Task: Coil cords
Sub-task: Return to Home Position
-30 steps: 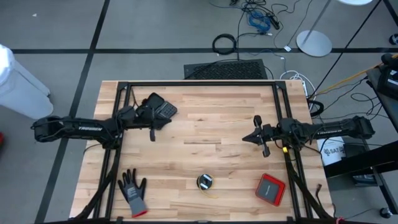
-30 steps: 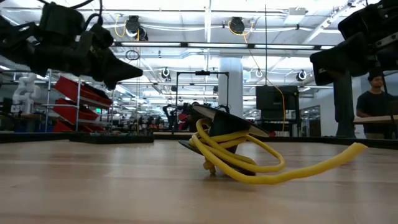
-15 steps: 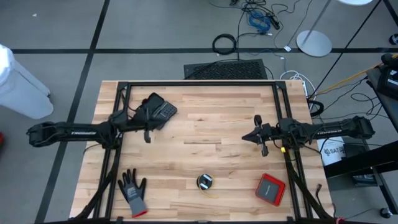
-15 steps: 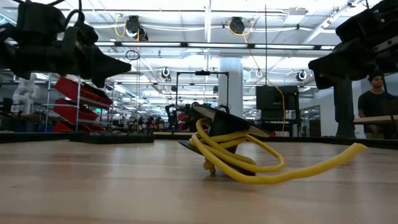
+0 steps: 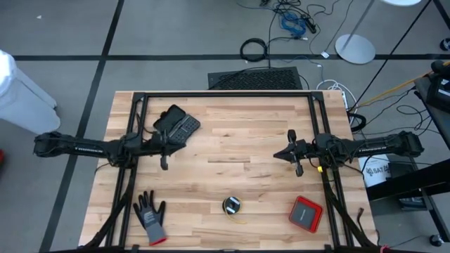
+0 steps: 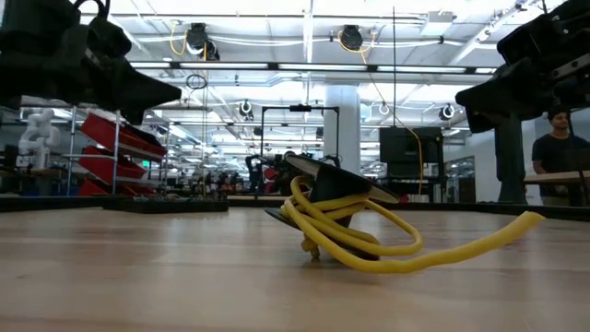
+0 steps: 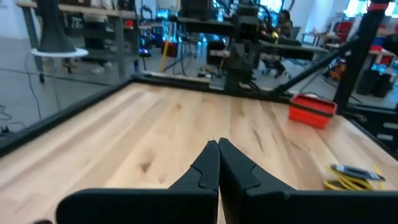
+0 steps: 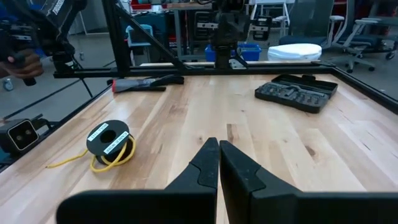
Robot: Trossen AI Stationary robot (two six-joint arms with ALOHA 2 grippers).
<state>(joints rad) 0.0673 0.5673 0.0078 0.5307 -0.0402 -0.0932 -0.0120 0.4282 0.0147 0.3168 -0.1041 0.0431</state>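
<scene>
The left end effector (image 7: 217, 149) is narrow, its two dark fingers pressed tip to tip and holding nothing. It hangs above the desk (image 5: 232, 133) on the left side, just beside a black tool case (image 5: 177, 124). The right end effector (image 8: 219, 148) is likewise closed down to a point and empty, raised over the right side of the desk and facing the left one across bare wood.

The yellow cord (image 5: 231, 206) lies well apart from both. It sits near the desk edge at the bottom of the high view, between a grey glove (image 5: 150, 215) and a red box (image 5: 306, 213). It is wound in loose loops around a small black spool (image 8: 107, 137), which the low view shows tilted on the wood. One free yellow end trails off along the surface.

Beyond the desk, a person (image 6: 558, 152) stands at the far right of the low view.
</scene>
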